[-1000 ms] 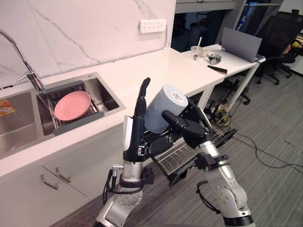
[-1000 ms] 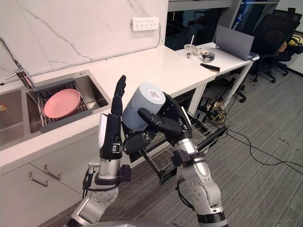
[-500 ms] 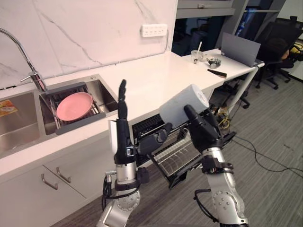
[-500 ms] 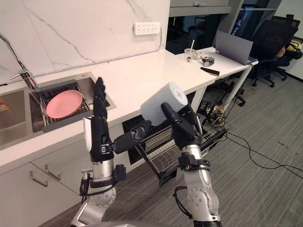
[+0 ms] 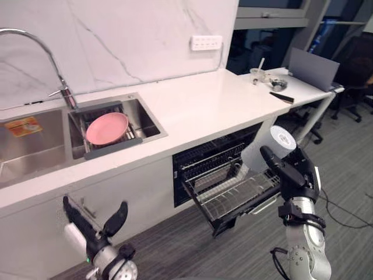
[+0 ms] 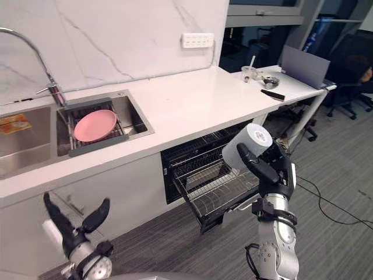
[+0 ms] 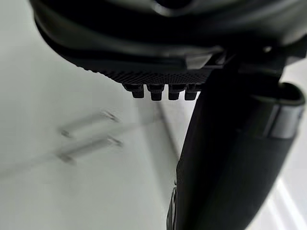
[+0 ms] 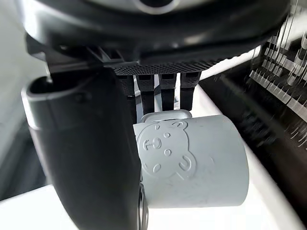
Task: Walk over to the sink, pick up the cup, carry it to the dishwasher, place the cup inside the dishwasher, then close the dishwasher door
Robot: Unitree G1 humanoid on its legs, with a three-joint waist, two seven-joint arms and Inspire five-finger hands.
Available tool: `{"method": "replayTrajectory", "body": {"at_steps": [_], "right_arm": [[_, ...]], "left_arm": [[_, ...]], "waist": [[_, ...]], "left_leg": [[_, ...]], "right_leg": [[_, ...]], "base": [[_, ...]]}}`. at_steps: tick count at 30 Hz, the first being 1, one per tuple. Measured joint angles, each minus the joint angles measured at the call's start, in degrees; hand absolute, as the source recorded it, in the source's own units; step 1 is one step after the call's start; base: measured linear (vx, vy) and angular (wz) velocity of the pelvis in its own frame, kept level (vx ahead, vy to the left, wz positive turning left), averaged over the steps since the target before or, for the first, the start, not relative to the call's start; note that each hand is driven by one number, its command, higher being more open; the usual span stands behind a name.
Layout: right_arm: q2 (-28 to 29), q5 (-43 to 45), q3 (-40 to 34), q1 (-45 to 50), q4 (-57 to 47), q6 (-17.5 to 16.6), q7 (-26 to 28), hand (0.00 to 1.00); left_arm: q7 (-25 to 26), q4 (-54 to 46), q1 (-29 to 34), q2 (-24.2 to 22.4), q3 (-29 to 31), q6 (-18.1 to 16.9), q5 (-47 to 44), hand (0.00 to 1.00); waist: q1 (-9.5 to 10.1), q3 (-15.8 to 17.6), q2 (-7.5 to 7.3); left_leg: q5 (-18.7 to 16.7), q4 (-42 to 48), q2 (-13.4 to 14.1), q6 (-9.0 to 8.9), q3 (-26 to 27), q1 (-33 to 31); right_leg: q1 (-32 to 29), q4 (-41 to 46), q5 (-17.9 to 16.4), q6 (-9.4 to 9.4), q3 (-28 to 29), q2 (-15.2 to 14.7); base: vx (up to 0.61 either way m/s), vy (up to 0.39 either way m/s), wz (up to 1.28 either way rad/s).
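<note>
White surface (image 5: 204,105) runs past the sink (image 5: 35,160). Head view: right hand (image 5: 294,172) holds the grey cup (image 5: 265,149) beside the open dishwasher (image 5: 213,163). Left wrist: left hand (image 7: 230,167) spread, empty. Right wrist: fingers (image 8: 167,93) curl round the cup. Placing and door-closing remain.

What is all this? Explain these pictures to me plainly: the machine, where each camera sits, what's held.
It is a humanoid robot with two arms, in a kitchen. Two pictures come from cameras in its head, looking down; two come from cameras on its wrists. The right hand is curled round a grey cup, near the open dishwasher's pulled-out rack. The left hand hangs low and open by the cabinets. A pink plate lies in the sink, set in the white counter.
</note>
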Motion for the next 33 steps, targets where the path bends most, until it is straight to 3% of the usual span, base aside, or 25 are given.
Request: {"method": "replayTrajectory", "body": {"at_steps": [6,12,22,28,33], "right_arm": [[-5.93,-7.57,-0.09,-6.87,19.27,3.25,0.64,0.00],[-9.85,-13.19,0.14,-13.35,35.14,3.98,0.54,0.00],[-20.07,-15.11,2.40,-33.52,61.95,4.21,-1.93,0.00],[-23.58,-14.84,2.12,-43.59,63.25,3.37,-3.09,0.00],[-24.16,-14.87,2.03,-46.52,58.96,3.27,-4.33,0.00]], "left_arm": [[-5.72,12.41,-0.15,1.28,0.48,1.34,0.49,1.00],[-10.24,18.22,-0.86,3.76,0.60,1.51,0.53,1.00],[-15.69,24.01,-5.93,8.27,0.28,0.55,2.26,1.00],[-15.96,24.16,-13.93,8.53,-2.12,-0.82,-3.06,1.00],[-15.94,21.27,-16.80,8.63,-4.49,-1.75,-5.77,1.00]], "waist": [[1.67,-0.15,-0.01],[3.17,1.39,0.90],[7.16,10.33,3.68],[10.87,17.45,4.29],[11.58,20.67,4.28]], "left_leg": [[1.11,0.00,-0.34,-0.21,-4.37,-1.92],[1.98,0.03,-1.18,0.17,-7.81,-3.67],[4.71,0.32,-2.95,0.92,-14.55,-8.46],[6.84,0.59,-2.07,0.87,-16.65,-14.77],[6.35,1.56,-2.75,0.64,-17.42,-16.77]], "right_leg": [[0.88,-0.63,-0.37,0.12,-4.30,0.13],[1.29,-0.95,-0.37,0.40,-7.51,-0.03],[0.74,-1.05,-0.32,0.68,-14.57,-0.23],[-5.51,2.81,-0.87,-0.13,-16.60,-0.57],[-8.45,8.60,-3.01,-0.27,-17.49,-2.81]], "base": [[-0.02,-0.013,0.35],[0.01,0.005,0.32],[0.00,0.013,0.35],[-0.04,0.000,0.22],[-0.03,0.028,0.12]]}}
